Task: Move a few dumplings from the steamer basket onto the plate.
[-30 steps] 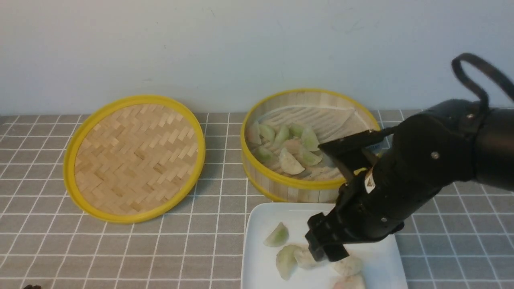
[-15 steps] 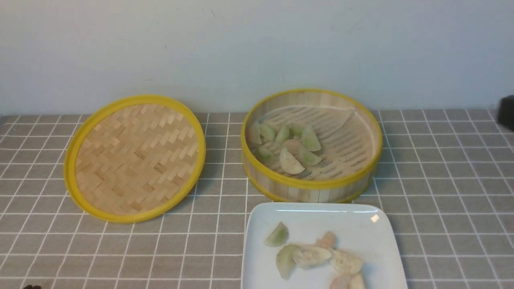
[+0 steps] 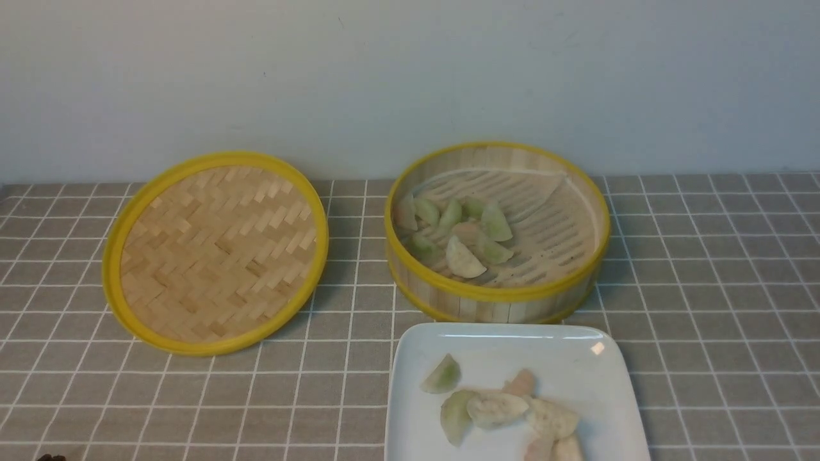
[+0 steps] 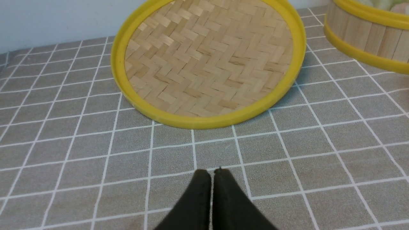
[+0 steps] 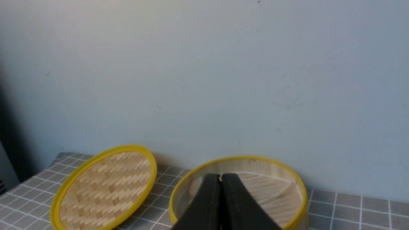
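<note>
The steamer basket (image 3: 496,296) stands at the back right of centre, with several pale green and whitish dumplings (image 3: 464,257) heaped on its left side. In front of it the white plate (image 3: 576,358) holds several more dumplings (image 3: 496,410). Neither arm shows in the front view. My left gripper (image 4: 211,172) is shut and empty, low over the cloth in front of the lid. My right gripper (image 5: 219,176) is shut with nothing in it, raised and pulled back, pointing toward the steamer basket (image 5: 289,172).
The flat woven lid (image 3: 214,253) with its yellow rim lies left of the basket, also seen as the lid (image 4: 207,60) and the lid (image 5: 102,187) in the wrist views. A grey checked cloth covers the table; a pale wall stands behind.
One second ago my right arm was over the plate with its jaws open among the dumplings. It has since withdrawn to the right out of the front view and shut. The plate's dumplings lie uncovered.
</note>
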